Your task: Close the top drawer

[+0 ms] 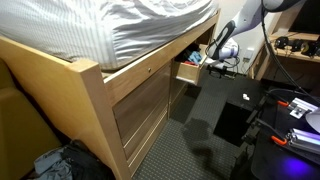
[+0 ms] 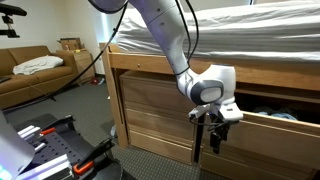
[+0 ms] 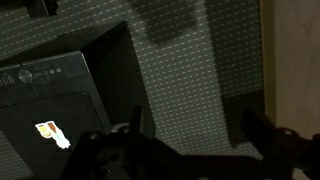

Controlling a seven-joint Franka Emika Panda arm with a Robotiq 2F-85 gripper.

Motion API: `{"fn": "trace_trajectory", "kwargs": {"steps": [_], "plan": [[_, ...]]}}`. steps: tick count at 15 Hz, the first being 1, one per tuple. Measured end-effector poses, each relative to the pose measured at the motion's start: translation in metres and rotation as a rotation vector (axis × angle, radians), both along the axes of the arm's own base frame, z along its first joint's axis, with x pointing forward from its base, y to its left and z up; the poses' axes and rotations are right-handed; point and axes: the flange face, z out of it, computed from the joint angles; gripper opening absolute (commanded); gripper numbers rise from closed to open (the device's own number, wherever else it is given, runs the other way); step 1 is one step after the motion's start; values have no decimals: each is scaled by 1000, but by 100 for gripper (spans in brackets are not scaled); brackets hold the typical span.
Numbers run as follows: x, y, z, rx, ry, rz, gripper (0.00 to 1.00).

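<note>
Gripper [image 3: 185,150]: jaws spread, nothing between them. In the wrist view only carpet [image 3: 190,70] shows in the gap, with a black case [image 3: 50,90] to one side and a wood edge [image 3: 295,60] to the other. Which panel that edge belongs to cannot be determined.

Drawer [image 2: 272,138]: it stands pulled out of the bed frame [image 2: 150,110], with clothes [image 2: 282,115] visible inside. In an exterior view your gripper [image 2: 210,135] hangs fingers-down just beside the drawer's near end. Contact cannot be confirmed.

Step in hand, as judged: approach. The push is not yet begun. Your next move calls for setting the fingers flat against the drawer front and driving straight toward the frame, square to the runners, lest it jam.

Surface: dark carpet throughout. Room: a striped mattress [image 1: 150,25] lies above the frame, and a couch [image 2: 35,75] stands well apart across the floor.
</note>
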Motion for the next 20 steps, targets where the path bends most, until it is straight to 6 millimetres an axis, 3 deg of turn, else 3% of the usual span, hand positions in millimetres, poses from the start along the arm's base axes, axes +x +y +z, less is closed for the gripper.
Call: {"fn": "trace_trajectory", "kwargs": {"steps": [13, 15, 20], "plan": [[0, 0, 0, 0, 0, 1, 100], [-13, 7, -11, 46, 47, 51, 100], [-70, 25, -46, 127, 178, 121, 100]]}}
